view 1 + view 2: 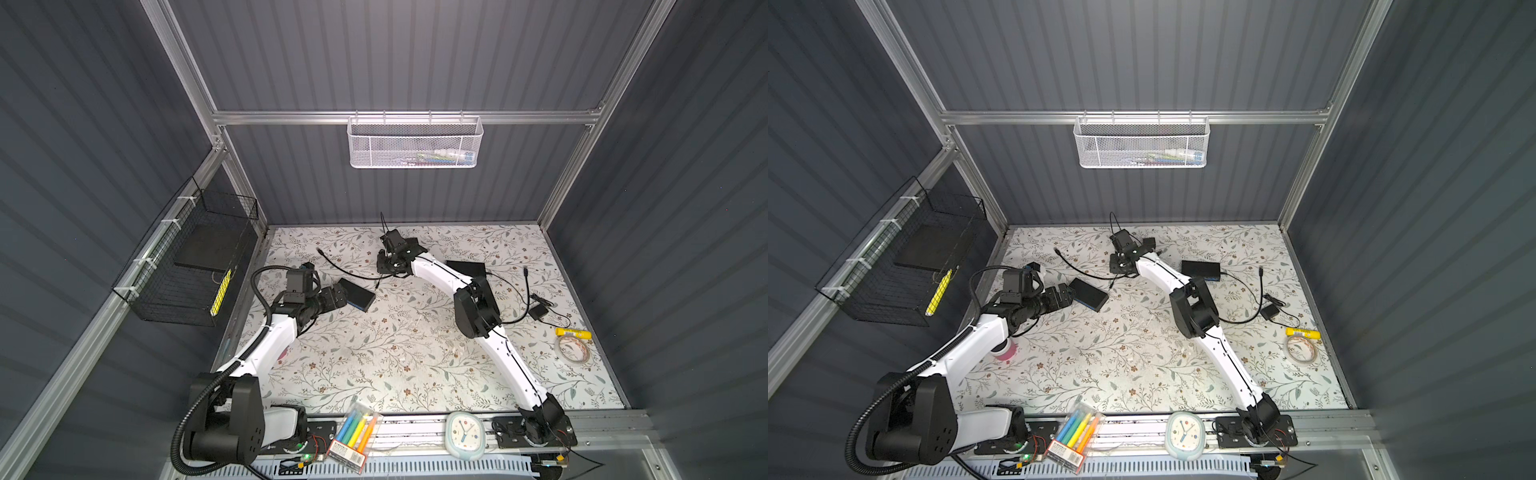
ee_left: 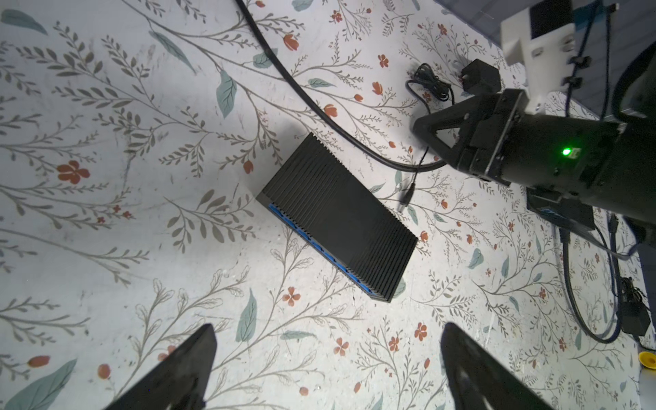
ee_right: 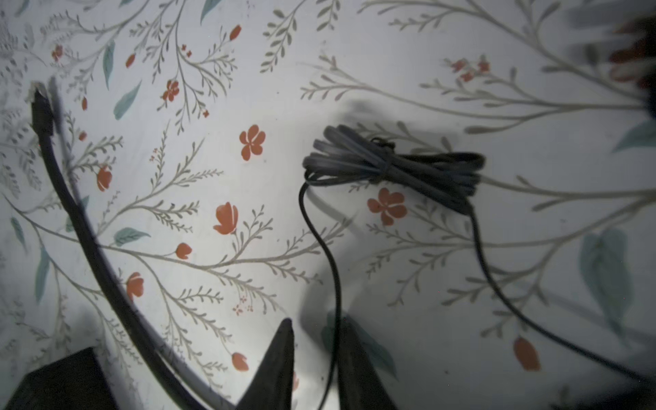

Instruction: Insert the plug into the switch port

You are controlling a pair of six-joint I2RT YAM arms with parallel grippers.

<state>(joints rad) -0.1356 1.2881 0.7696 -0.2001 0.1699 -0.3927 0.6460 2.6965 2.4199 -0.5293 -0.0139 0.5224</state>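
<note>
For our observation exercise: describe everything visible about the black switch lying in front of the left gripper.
The switch is a flat black rectangular box with a finely ribbed top and a blue port face along one long side. It lies flat and diagonal on the floral table, ahead of the open left gripper, untouched. Nothing looks plugged in.

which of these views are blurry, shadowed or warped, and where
right wrist view: coiled cable soft, one corner smeared by motion blur, edges dim; left wrist view: switch sharp with a soft shadow beside it, green light flaring; in both top views: evenly lit and sharp, wide-angle lens splaying the frame.
</note>
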